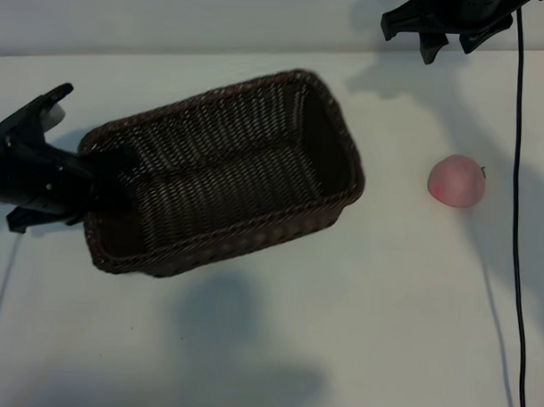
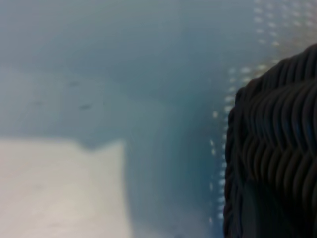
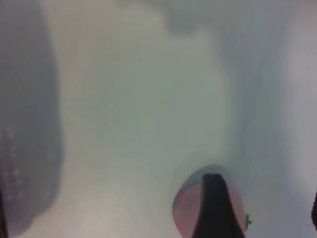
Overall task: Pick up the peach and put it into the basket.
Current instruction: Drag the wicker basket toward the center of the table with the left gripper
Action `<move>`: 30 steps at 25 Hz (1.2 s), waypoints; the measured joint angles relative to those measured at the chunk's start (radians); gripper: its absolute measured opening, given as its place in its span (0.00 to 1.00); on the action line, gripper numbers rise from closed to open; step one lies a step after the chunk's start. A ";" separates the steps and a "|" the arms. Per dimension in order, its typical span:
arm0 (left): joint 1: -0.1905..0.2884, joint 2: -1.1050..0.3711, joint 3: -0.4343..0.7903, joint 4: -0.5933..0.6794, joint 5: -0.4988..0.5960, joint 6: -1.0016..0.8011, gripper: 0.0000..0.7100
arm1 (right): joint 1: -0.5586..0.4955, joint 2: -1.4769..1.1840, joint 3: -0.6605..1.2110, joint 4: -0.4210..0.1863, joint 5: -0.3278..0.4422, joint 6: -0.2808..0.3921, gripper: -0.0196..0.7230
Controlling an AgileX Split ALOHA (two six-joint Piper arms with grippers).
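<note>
While the small round pink peach sits on the white table, right of the dark brown woven wicker basket, the right gripper hangs apart beyond it, jaws parted, empty. Left gripper clamped on the basket's left rim.

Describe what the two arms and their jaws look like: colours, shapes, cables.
Both arms are black with an angular, blocky build. The left gripper, at the exterior view's left edge, has a dark housing with a small pale patch near its upper tip. The right gripper, at the top right, shows short black jaws under a black housing; a thin black cable hangs from it down across the white table.
</note>
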 joint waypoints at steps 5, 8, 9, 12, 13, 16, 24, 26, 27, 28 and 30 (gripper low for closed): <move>0.000 0.004 -0.075 -0.072 0.074 0.094 0.13 | 0.000 0.000 0.000 0.000 0.000 0.000 0.65; 0.000 0.023 -0.164 0.004 0.134 0.061 0.13 | 0.000 0.000 0.000 0.000 0.000 0.000 0.65; 0.000 0.031 -0.202 0.051 0.157 0.031 0.13 | 0.000 0.000 0.000 0.000 0.000 0.000 0.65; -0.001 0.080 -0.322 0.200 0.251 -0.061 0.13 | 0.000 0.000 0.000 0.000 0.000 0.000 0.65; -0.006 0.097 -0.365 0.250 0.273 -0.090 0.13 | 0.000 0.000 0.000 0.000 0.000 0.000 0.65; -0.036 0.163 -0.483 0.360 0.327 -0.153 0.13 | 0.000 0.000 0.000 0.000 0.000 0.000 0.64; -0.146 0.357 -0.710 0.403 0.357 -0.215 0.13 | 0.000 0.000 0.000 0.000 0.000 0.000 0.64; -0.160 0.399 -0.730 0.403 0.356 -0.225 0.13 | 0.000 0.000 0.000 0.000 0.000 0.000 0.64; -0.163 0.412 -0.735 0.403 0.353 -0.226 0.13 | 0.000 0.000 0.000 0.000 0.001 0.000 0.64; -0.167 0.426 -0.738 0.403 0.351 -0.228 0.13 | 0.000 0.000 0.000 0.000 0.001 0.000 0.64; -0.168 0.447 -0.739 0.407 0.340 -0.229 0.13 | 0.000 0.000 0.000 0.000 0.001 0.000 0.64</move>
